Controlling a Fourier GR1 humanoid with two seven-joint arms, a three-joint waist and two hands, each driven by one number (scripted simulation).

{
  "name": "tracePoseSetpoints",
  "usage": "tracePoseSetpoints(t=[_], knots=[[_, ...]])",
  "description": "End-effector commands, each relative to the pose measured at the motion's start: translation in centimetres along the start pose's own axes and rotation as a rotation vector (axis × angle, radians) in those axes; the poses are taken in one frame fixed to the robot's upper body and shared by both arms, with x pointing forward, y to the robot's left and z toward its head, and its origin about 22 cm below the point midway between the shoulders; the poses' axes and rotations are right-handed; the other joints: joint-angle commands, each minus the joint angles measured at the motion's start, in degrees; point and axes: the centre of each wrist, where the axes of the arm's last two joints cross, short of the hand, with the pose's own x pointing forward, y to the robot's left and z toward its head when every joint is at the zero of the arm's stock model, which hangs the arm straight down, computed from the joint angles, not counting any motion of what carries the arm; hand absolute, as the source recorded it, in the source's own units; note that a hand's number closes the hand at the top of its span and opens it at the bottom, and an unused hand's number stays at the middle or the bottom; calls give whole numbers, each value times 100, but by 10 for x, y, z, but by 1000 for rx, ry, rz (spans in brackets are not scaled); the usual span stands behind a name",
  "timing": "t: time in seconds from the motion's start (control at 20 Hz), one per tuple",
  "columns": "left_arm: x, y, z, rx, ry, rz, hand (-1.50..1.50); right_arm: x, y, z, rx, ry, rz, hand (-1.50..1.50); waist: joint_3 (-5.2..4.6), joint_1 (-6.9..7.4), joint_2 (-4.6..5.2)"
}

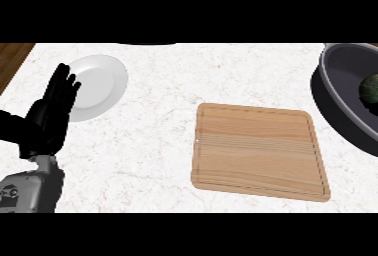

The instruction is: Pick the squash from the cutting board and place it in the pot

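Standing upright at the left edge of the counter (155,145), one black left hand (46,117) is resting with its fingers (63,82) straight and released, holding nothing. One grey forearm (33,187) is rising beneath it from the lower edge, carrying a small round mark too small to read.

One white plate (100,85) is lying just to the right of the fingertips and partly behind them; whether they are touching it, I cannot tell. One wooden cutting board (258,152) is lying flat well to the right of the fingers and lower in the view, its grooved border running all the way round.

One dark pot (343,95) is sitting farthest from the fingers, cut off by the right edge. One dark green squash (370,89) is lying inside that pot, off the board and well apart from the hand, only partly showing.
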Motion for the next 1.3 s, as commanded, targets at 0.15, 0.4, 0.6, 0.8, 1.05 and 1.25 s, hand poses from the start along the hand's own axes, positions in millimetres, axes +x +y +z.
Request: tracePoseSetpoints(t=[0.15, 0.4, 0.6, 0.8, 1.05, 1.25], knots=[[4, 1, -7, -1, -3, 0, 0, -17, 25, -5, 179, 78, -178, -150, 7, 39, 30], [4, 8, -2, -4, -4, 11, 0, -25, 25, -4, 198, 34, -402, -150, 19, 97, 45], [8, 2, -12, -6, 6, 20, 0, -18, 21, -15, 94, -4, -647, -150, 18, 10, 37], [10, 16, -7, 4, -2, -20, 0, -38, -8, -12, 46, 43, -751, -150, 14, 40, 27], [2, -12, 3, 3, -12, 2, 0, -76, -40, 17, 4, 59, -809, -150, 22, 29, 45], [5, 10, -7, -10, -3, 22, 0, -92, -65, 29, 8, 65, -851, -150, 21, 7, 52]])
